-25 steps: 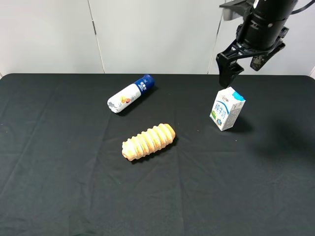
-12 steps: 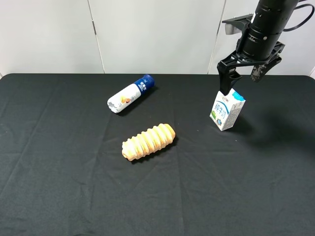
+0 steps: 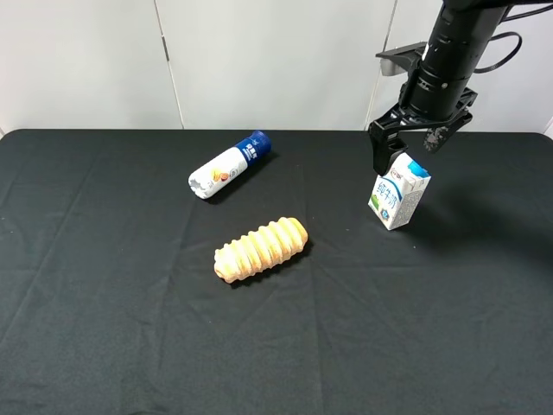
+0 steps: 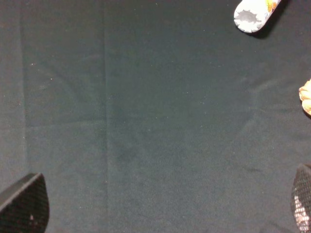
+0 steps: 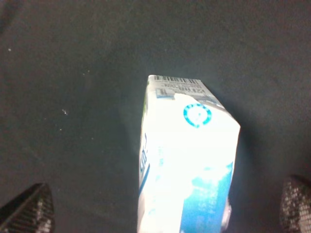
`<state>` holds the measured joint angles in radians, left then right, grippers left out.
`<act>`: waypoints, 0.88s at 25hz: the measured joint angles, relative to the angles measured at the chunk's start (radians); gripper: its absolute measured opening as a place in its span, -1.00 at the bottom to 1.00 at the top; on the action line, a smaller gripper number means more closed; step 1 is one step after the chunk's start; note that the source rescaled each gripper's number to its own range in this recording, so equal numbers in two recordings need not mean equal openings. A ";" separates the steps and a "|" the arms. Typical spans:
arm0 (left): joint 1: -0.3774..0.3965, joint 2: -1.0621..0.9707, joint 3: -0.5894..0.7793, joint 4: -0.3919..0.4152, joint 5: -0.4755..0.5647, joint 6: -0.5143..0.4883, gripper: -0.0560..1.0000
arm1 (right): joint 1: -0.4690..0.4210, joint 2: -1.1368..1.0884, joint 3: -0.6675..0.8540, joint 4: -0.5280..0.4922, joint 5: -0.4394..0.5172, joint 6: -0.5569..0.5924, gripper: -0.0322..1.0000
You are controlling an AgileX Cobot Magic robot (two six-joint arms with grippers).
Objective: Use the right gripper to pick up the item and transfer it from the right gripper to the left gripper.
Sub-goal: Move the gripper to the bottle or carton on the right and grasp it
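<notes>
Nearest, the black cloth-covered table [image 3: 130, 346] lies wrinkled under everything. Next on it comes the ridged orange-tan bread-like roll [image 3: 260, 249], lying on its side at a slant, a little left of the middle. Beyond that, off to the right, stands the small white gable-top milk carton [image 3: 398, 194] with blue lettering, a blue top edge and green near its base. It is upright on the cloth, well apart from the roll. My right pincer [image 3: 403, 152], black and blocky, hangs directly over the carton with its fingers spread wide, and one wedge-shaped finger [image 3: 378, 158] reaches down beside the carton's upper edge. From my right wrist I look down on the carton's top [image 5: 187, 160], and both fingertips [image 5: 29, 213] stand clear of its sides, touching nothing. Farther back and to the left, the white plastic bottle with a blue cap [image 3: 229, 165] lies on its side, cap pointing toward the wall. My left pincer [image 4: 164, 206], seen from its own wrist, has its two black fingertips set far apart over the cloth, gripping nothing, with the bottle's base and a bit of the roll also in sight. Behind it all stands a pale panelled wall [image 3: 259, 60]
</notes>
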<state>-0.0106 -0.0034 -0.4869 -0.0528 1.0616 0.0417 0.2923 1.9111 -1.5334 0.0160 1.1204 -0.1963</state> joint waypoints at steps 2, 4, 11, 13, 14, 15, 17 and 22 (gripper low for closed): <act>0.000 0.000 0.000 0.000 0.000 0.000 1.00 | 0.000 0.013 0.000 -0.006 -0.012 0.000 1.00; 0.000 0.000 0.000 0.000 0.000 0.000 1.00 | 0.000 0.026 0.000 -0.016 -0.021 0.000 1.00; 0.000 0.000 0.000 0.000 0.000 0.000 1.00 | -0.032 0.050 0.009 -0.016 -0.038 0.000 1.00; 0.000 0.000 0.000 0.000 0.000 0.000 1.00 | -0.035 0.050 0.025 -0.011 -0.053 0.000 1.00; 0.000 0.000 0.000 0.000 0.000 0.000 1.00 | -0.035 0.050 0.034 -0.008 -0.058 0.000 1.00; 0.000 0.000 0.000 0.000 0.000 0.000 1.00 | -0.035 0.052 0.040 -0.004 -0.067 0.000 1.00; 0.000 0.000 0.000 0.000 0.000 0.000 1.00 | -0.035 0.060 0.045 0.000 -0.076 -0.003 1.00; 0.000 0.000 0.000 0.000 0.000 0.000 1.00 | -0.035 0.080 0.048 0.005 -0.095 -0.005 1.00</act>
<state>-0.0106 -0.0034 -0.4869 -0.0528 1.0616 0.0417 0.2573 1.9908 -1.4856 0.0208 1.0258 -0.2008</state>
